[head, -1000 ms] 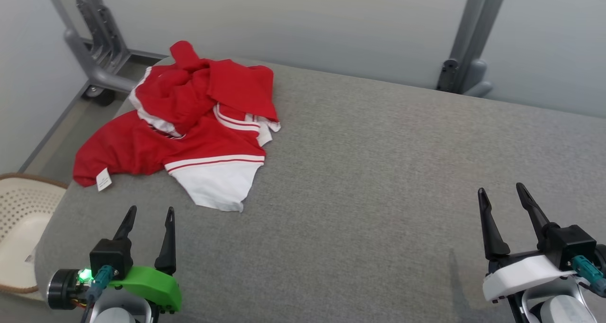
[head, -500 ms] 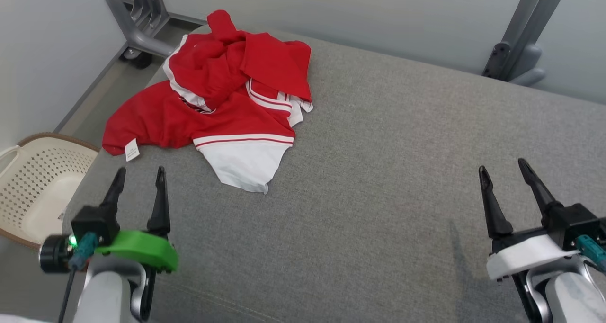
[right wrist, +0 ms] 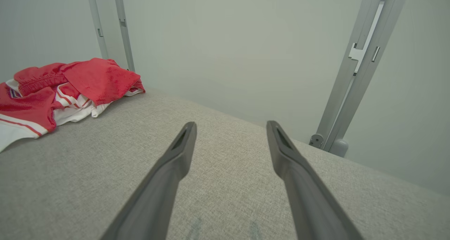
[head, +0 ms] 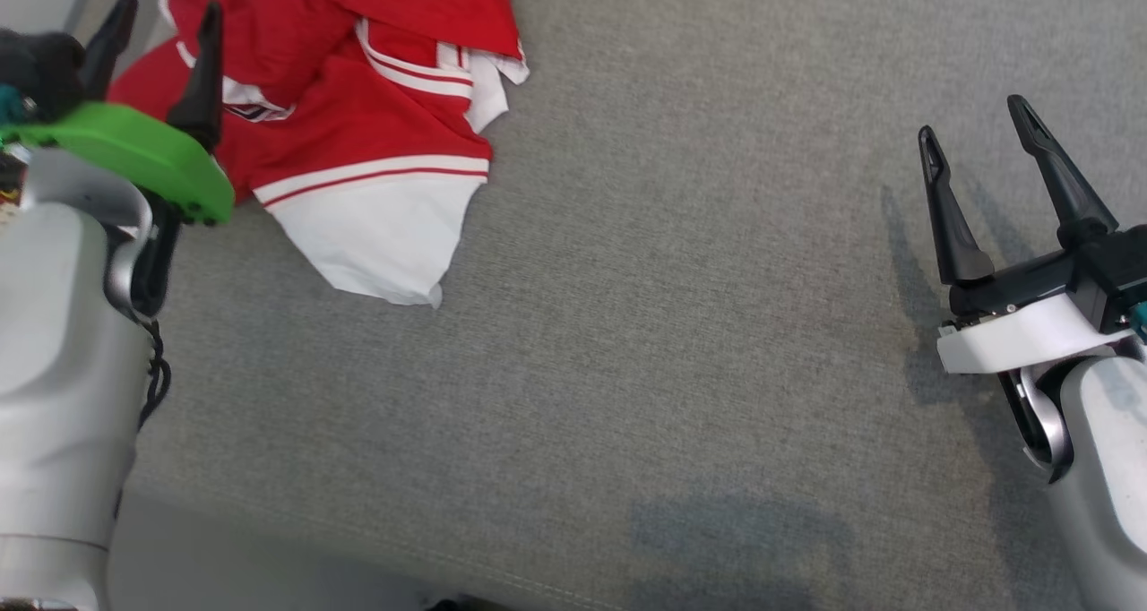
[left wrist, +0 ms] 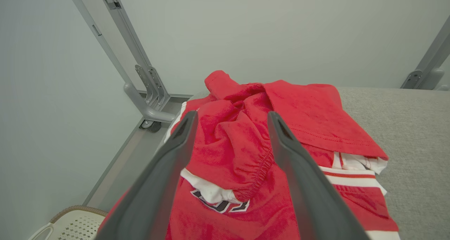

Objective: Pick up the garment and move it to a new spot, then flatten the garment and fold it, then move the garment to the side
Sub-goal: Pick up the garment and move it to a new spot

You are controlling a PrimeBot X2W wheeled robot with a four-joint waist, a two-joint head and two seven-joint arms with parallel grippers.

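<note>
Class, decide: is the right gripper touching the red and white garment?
Apart: the head view shows bare grey surface between the right gripper and the garment.

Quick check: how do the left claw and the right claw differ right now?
The left claw has a green mount; the right claw has a white one. The left claw points at the garment; the right claw sits over the bare grey surface, apart from the garment. Both are open and empty.
</note>
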